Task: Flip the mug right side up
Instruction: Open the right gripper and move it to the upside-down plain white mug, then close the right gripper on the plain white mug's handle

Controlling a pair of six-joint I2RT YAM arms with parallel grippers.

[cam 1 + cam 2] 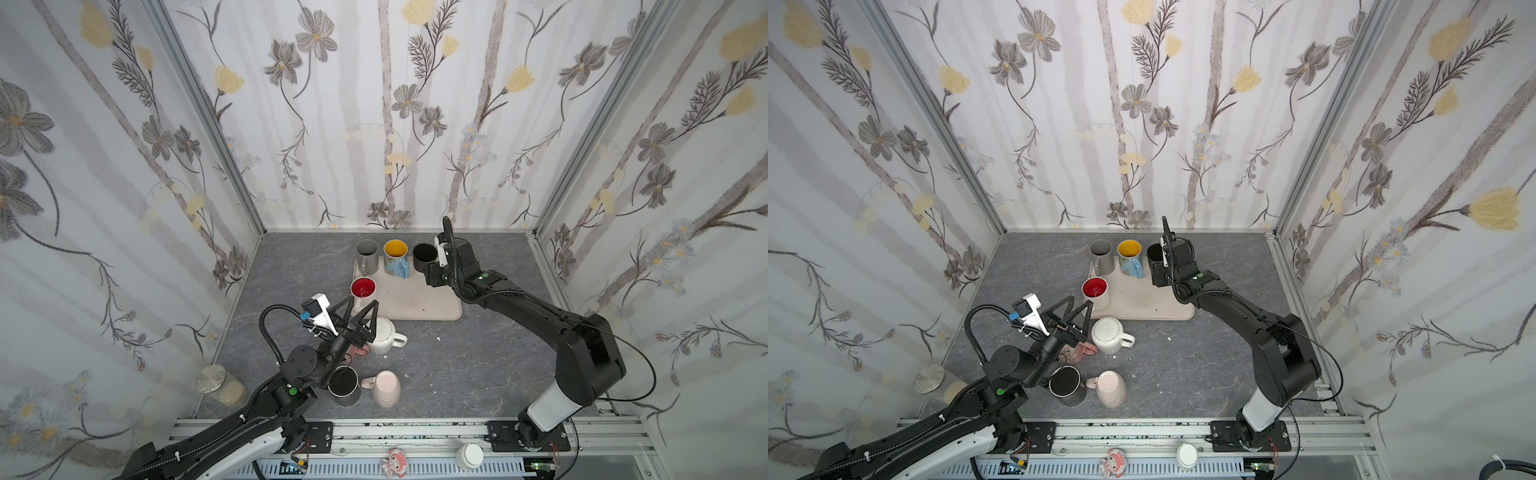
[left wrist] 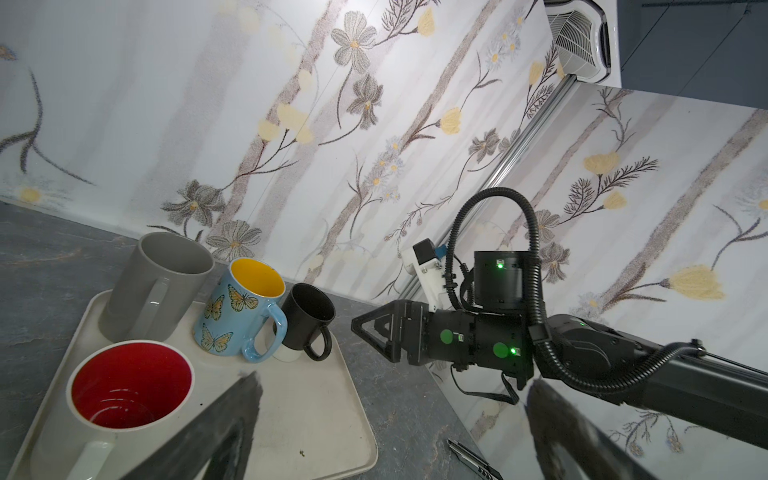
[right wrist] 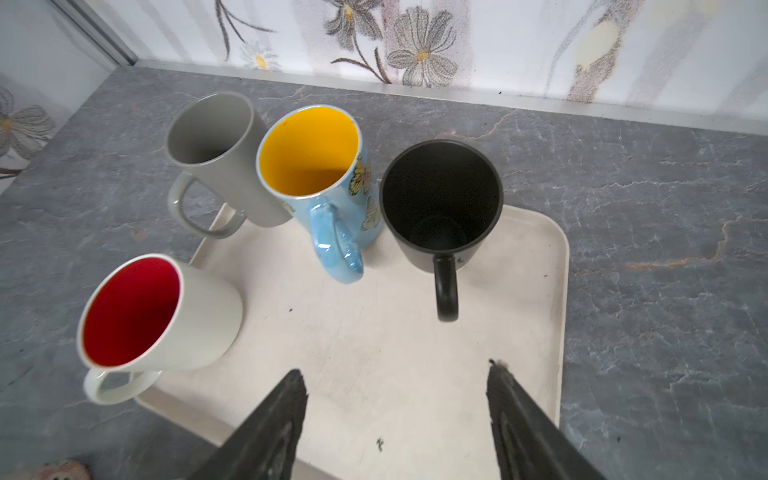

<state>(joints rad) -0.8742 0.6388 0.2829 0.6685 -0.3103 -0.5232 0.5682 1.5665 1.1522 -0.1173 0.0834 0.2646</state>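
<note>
A black mug (image 3: 440, 199) stands upright, mouth up, at the back right corner of the cream tray (image 3: 374, 353), with its handle toward my right gripper (image 3: 397, 374). That gripper is open and empty, a short way back from the handle. Both top views show the black mug (image 1: 424, 254) (image 1: 1154, 253) beside the right wrist. My left gripper (image 1: 361, 300) (image 1: 1080, 300) hangs open and empty above the table, between the red-lined mug (image 1: 363, 289) and a white mug (image 1: 382, 332) that stands upside down just off the tray.
A grey mug (image 1: 367, 254) and a yellow-lined butterfly mug (image 1: 395, 257) stand upright on the tray. Near the front are a dark grey mug (image 1: 345, 386), a pink mug (image 1: 387, 388) and a small pink mug (image 1: 359, 351) under the left arm. A lidded jar (image 1: 216, 382) sits front left.
</note>
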